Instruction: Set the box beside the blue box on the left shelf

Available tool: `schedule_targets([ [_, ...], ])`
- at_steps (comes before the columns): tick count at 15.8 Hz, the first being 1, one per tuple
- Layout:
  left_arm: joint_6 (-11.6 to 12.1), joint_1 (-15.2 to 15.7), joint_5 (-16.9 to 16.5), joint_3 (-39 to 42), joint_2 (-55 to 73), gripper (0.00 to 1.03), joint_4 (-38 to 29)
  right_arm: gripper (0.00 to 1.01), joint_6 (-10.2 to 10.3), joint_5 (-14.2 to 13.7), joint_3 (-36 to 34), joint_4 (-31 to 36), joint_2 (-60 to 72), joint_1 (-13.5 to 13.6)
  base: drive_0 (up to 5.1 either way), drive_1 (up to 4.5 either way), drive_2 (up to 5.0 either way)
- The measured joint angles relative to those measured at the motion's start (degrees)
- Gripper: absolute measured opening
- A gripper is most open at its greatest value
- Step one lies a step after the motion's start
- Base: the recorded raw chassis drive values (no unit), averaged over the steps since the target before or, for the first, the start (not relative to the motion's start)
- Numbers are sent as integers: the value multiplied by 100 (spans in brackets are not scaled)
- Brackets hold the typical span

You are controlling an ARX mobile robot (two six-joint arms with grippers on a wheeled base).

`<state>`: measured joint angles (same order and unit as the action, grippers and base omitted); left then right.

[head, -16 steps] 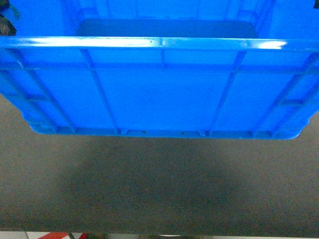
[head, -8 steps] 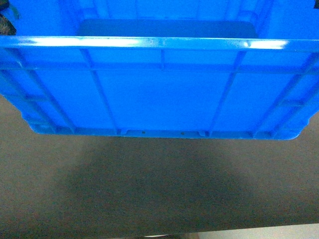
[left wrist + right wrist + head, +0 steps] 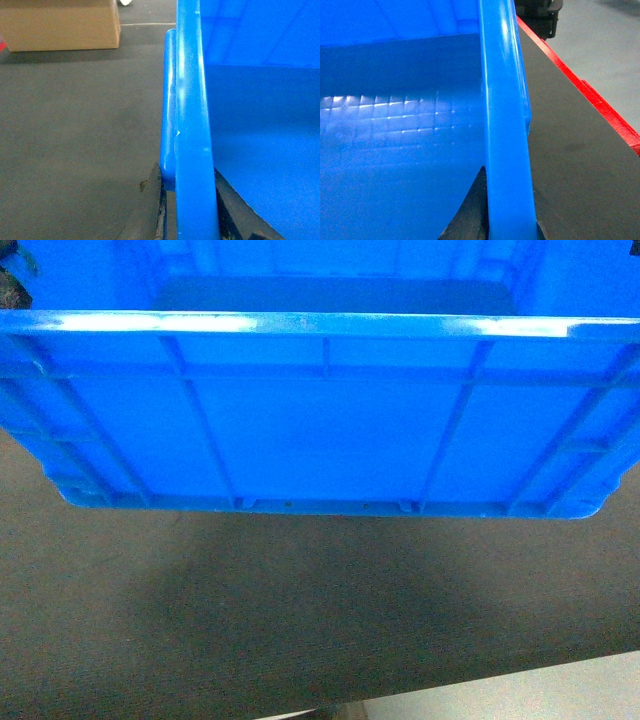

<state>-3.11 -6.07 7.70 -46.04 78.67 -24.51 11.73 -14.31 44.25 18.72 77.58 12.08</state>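
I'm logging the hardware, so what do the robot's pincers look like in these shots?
Little shows. In the left wrist view the left pincer has dark, near-black wedge-shaped fingers, one with a small tan scuff. The right pincer shows similar black tapered fingers. No cables or markings are visible.

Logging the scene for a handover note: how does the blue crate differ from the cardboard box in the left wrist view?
The crate is glossy bright blue plastic; the cardboard box is matte tan. The crate is open-topped with a thick rim, gripped at both sides; the cardboard box sits untouched on the dark floor, farther off. Both are rectangular.
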Motion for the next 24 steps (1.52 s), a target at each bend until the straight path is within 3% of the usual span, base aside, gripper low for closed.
schedule_targets([
  [24, -7, 2, -4, 0, 0, 14, 4, 9, 0, 0, 0, -7, 0, 0, -137, -137, -137],
])
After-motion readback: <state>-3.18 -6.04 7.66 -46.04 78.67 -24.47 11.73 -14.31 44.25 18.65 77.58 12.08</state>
